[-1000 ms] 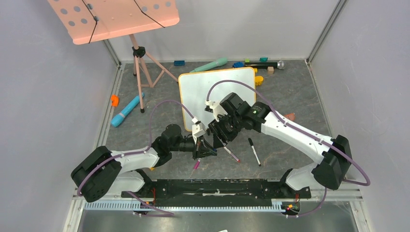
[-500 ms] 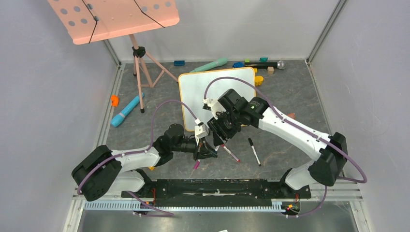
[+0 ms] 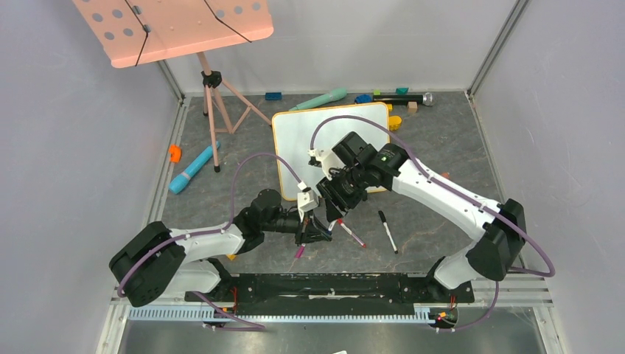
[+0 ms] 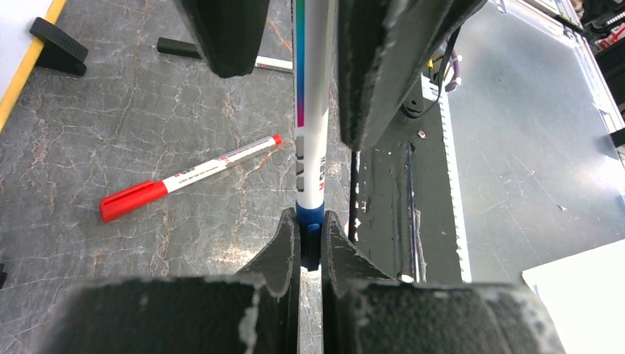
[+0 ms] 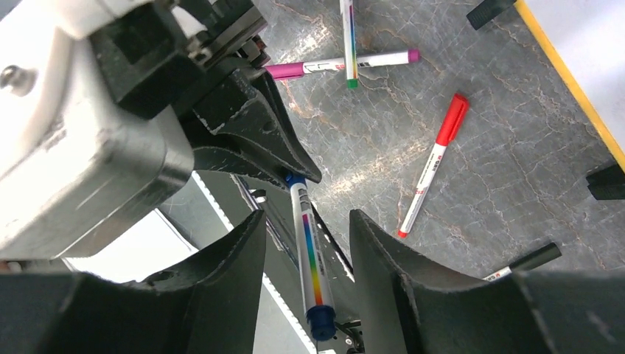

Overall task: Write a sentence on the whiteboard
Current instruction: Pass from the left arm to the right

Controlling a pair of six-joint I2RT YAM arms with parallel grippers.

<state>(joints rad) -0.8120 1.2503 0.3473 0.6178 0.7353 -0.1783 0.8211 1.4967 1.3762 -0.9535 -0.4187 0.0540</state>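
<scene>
Left hand [image 4: 310,225] pinching marker [image 4: 311,118] by one blue end; right hand [image 5: 306,221] spread round its barrel.

Item detail: both hands meet nose to nose above the counter [image 3: 457,140], near the bases. The marker's long axis runs straight from left hand into right hand, and the barrel lies between the right fingers [image 5: 214,295] with a gap on each side. Whiteboard [image 3: 291,140] sits just beyond the hands, away from the bases, with the right arm over its near part; no writing shows on its visible face. Judged a handover or uncapping step, with the task barely begun. The next move turns on the right hand closing square across that axis. Right hand is nearer the board. Red pen [image 4: 188,177] and other pens lie loose beneath.
</scene>
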